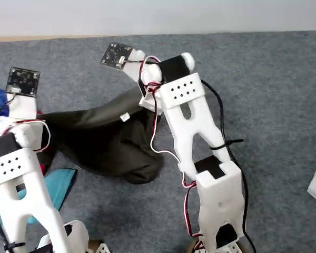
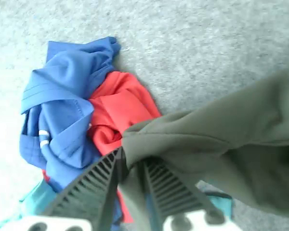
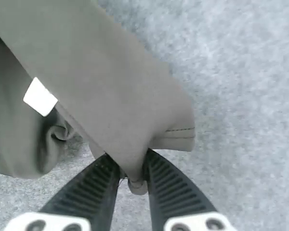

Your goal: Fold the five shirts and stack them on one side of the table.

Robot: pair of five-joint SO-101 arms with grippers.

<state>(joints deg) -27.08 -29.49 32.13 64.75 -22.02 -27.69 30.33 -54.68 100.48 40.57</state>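
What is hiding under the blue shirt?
A red shirt pokes out from under the blue shirt, and a bit of teal shirt shows at its near edge. How far they go underneath, or what else lies there, is covered.

Draped shirt (image 1: 102, 139) right of shirt pile (image 2: 72, 96), partly over it

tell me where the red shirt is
In the left wrist view the red shirt lies crumpled against the blue shirt, partly under the dark shirt held by the left gripper, at the table's left side.
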